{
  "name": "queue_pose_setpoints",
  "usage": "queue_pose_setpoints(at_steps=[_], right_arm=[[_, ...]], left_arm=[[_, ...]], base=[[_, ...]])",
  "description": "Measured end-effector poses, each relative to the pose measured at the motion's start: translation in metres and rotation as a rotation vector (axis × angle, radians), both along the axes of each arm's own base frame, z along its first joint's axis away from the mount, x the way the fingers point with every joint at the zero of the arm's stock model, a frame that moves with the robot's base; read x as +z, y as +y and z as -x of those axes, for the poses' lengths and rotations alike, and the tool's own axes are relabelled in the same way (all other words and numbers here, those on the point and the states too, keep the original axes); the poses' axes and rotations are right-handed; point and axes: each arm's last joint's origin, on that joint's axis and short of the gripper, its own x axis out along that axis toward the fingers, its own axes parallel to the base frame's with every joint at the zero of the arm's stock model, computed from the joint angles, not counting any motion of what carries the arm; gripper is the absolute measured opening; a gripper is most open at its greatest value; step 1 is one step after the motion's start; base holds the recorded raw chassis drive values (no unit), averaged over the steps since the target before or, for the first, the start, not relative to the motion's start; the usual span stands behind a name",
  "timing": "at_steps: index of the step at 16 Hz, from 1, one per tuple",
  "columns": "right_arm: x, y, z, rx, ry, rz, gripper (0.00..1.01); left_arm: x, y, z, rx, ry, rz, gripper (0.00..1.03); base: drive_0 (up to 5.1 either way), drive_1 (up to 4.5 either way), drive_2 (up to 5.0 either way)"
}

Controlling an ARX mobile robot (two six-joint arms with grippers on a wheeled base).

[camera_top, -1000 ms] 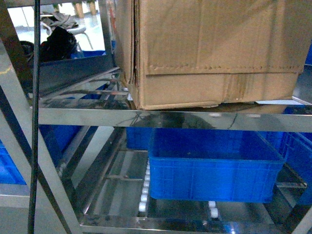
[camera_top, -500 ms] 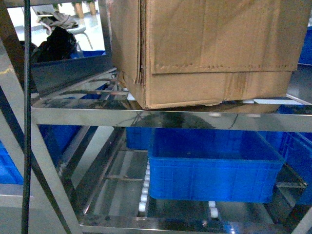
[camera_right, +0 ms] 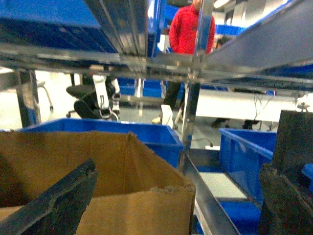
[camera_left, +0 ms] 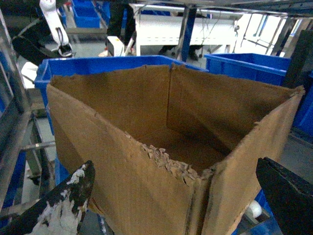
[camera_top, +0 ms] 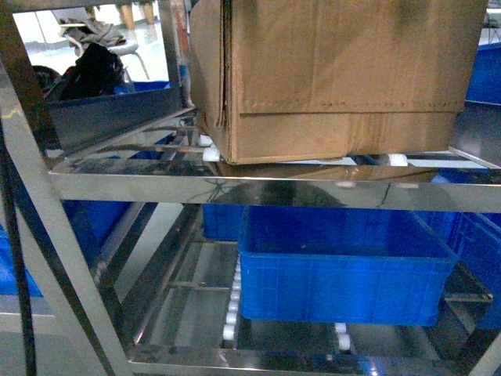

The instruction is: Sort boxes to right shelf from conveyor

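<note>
Your left tool stands spread wide, the box directly ahead between its fingers, corner toward you. Your right tool, also apart, sits at the box's right end beside the shelf post.

We can read no text, label, brand, number or sign in any of these views. The large brown corrugated cardboard carton shows only bare board and a perforated seam on the faces turned to us, and its open inside is plain too. The blue plastic crate on the lower tier carries no marking that we can make out, and the shiny stainless-steel tiered rack is bare metal. The red top of the person standing in the background shows no lettering that we can read.
</note>
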Motion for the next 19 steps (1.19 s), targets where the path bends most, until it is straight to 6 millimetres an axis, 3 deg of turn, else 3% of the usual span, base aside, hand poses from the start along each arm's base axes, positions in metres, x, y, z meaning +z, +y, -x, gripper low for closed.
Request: queue_pose_setpoints(at_steps=[3,4,6,8,10,11,13,17,18,19], right_arm=[[0.028,0.002,0.066,0.018,-0.086,-0.015,0.98],[0.030,0.000,0.087,0.020,-0.067,-0.014,0.98],[0.027,-0.007,0.127,0.024,-0.005,0.025,0.98],[0.039,-0.016,0.162,-0.015,-0.030,0.051,0.98],[0.037,-0.016,0.162,-0.009,0.000,0.065,0.97],[0.024,-0.019,0.163,0.050,0.131,0.059,0.85],[-0.017,-0.035,0.183,0.058,0.157,-0.013,0.57],[-0.078,-0.051,0.207,0.062,0.180,-0.034,0.02],[-0.088,-0.053,0.212,0.063,0.175,-0.035,0.02],[-0.096,-0.056,0.217,0.075,0.173,-0.034,0.02]], left_arm=[[0.024,0.026,0.045,0.031,-0.094,0.020,0.98],[0.029,0.036,0.069,0.045,-0.111,0.018,0.98],[0.019,0.054,0.121,0.082,-0.101,-0.060,0.98],[0.004,0.076,0.169,0.159,-0.039,-0.114,0.98],[0.013,0.080,0.179,0.171,-0.089,-0.101,0.98],[0.012,0.077,0.178,0.217,-0.137,-0.095,0.93],[-0.028,0.089,0.192,0.433,-0.160,-0.102,0.66],[-0.084,0.101,0.215,0.442,-0.151,-0.104,0.11],[-0.095,0.110,0.220,0.442,-0.150,-0.104,0.02],[-0.102,0.113,0.225,0.465,-0.153,-0.104,0.02]], base=[[0.0,0.00,0.0],[0.0,0.00,0.0],[0.0,0.00,0.0],[0.0,0.00,0.0],[0.0,0.00,0.0],[0.0,0.00,0.0],[0.0,0.00,0.0],[0.0,0.00,0.0],[0.0,0.00,0.0],[0.0,0.00,0.0]])
